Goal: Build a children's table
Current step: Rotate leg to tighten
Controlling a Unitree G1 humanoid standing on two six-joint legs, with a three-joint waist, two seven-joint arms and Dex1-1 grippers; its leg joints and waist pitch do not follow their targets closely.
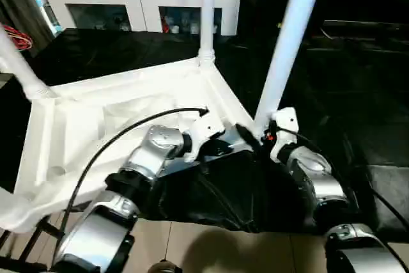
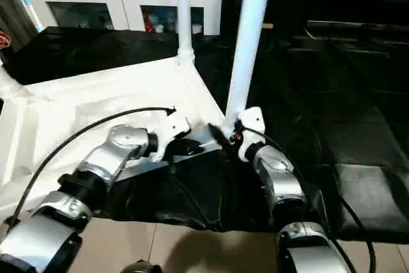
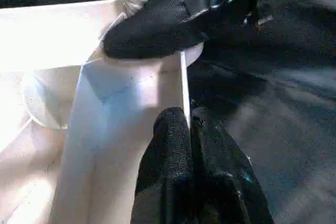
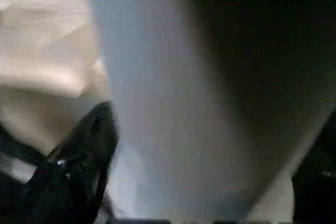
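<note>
Upright legs [image 1: 291,43] fence the tabletop's [image 1: 128,103] rim, open middle between — black cloth [image 1: 358,94] beside lies bare

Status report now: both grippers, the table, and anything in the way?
Left gripper shut, at tabletop rim. Right gripper at base of near leg, jaws around it. Far leg upright in its socket. Nothing blocking.

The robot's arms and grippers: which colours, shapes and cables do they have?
Both arms have rounded silver forearms with black joint rings and white wrist housings. The left gripper has two black fingers. A black cable arcs over the left arm; the right gripper has a small red mark.
</note>
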